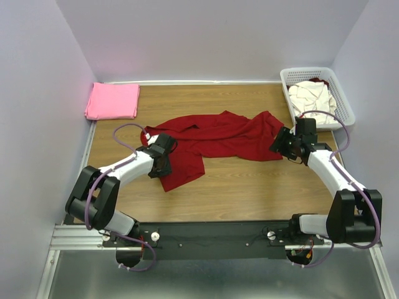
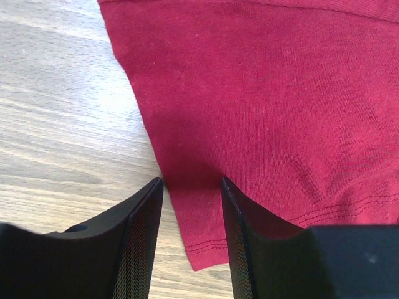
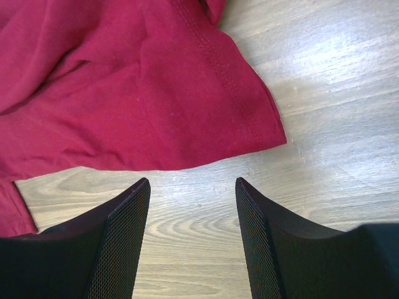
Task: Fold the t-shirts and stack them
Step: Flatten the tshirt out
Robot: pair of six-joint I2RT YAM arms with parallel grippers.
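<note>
The red shirt (image 2: 280, 112) is matt knit cloth, finely ribbed, with stitched hems. The pink shirt (image 1: 112, 101) and cream shirts (image 1: 312, 96) look soft and matt too. The table (image 3: 324, 93) is smooth wood grain with a faint sheen. The basket (image 1: 345, 103) is white plastic lattice. The finger pads (image 3: 124, 249) are matt black, mesh-textured.

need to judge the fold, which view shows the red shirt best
Top external: it shows the whole red shirt, crumpled across the table. Left wrist shows only a hemmed corner; right wrist only a stitched edge.
</note>
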